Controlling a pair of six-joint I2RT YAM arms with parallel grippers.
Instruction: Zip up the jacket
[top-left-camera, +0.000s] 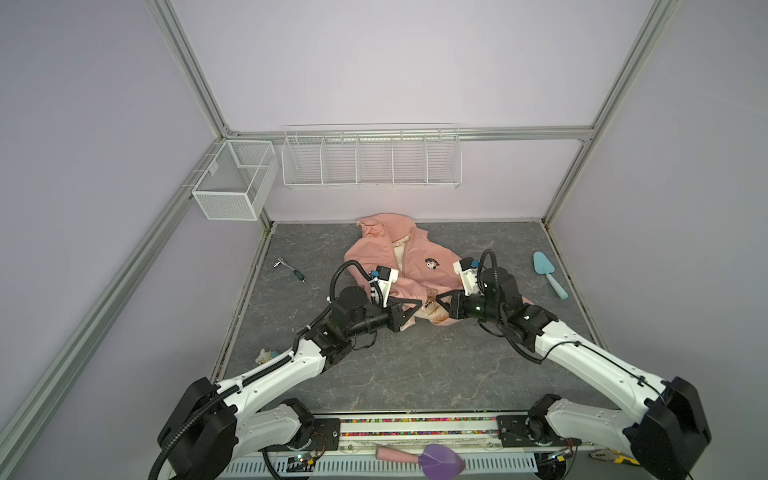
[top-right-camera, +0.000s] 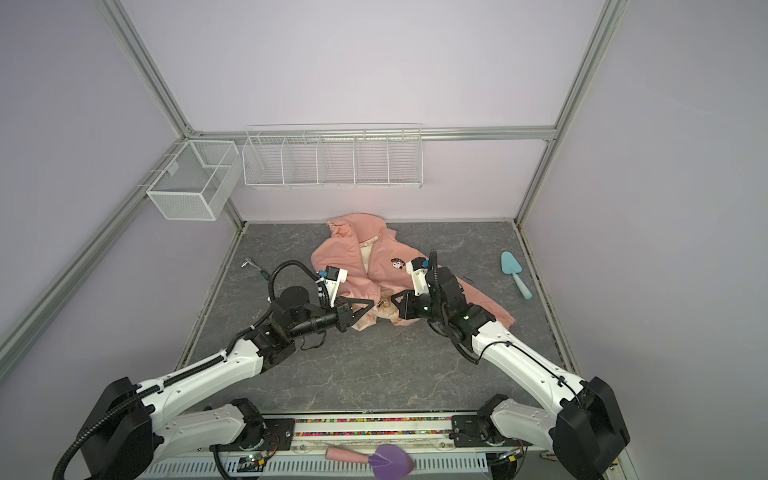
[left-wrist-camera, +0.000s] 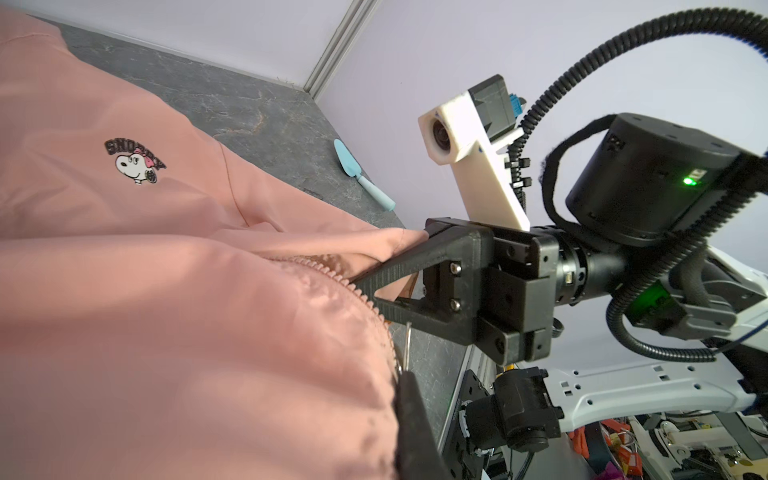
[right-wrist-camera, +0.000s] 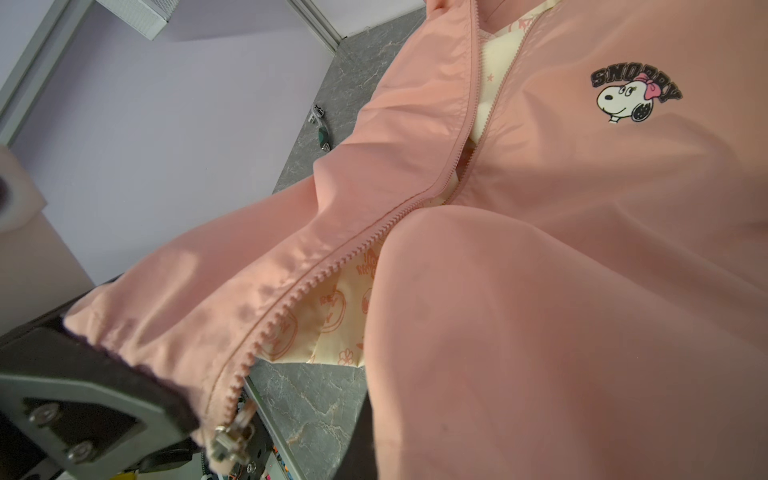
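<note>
The salmon-pink jacket (top-left-camera: 399, 257) (top-right-camera: 365, 257) lies front up at the back of the grey table, its zipper open and cream lining (right-wrist-camera: 332, 316) showing between the two rows of teeth. My left gripper (top-left-camera: 420, 303) (top-right-camera: 375, 301) is shut on the bottom hem of one front panel, right by the metal zipper slider (right-wrist-camera: 232, 440). In the left wrist view pink cloth hides most of this gripper (left-wrist-camera: 402, 386). My right gripper (top-left-camera: 437, 300) (top-right-camera: 393, 297) faces it, shut on the other panel's bottom edge; its fingers (left-wrist-camera: 386, 276) pinch cloth beside the teeth.
A light blue trowel (top-left-camera: 548, 272) lies at the right of the table, a small ratchet tool (top-left-camera: 291, 270) at the left. Two white wire baskets (top-left-camera: 235, 178) (top-left-camera: 372, 156) hang on the back walls. A purple scoop (top-left-camera: 440, 459) rests on the front rail.
</note>
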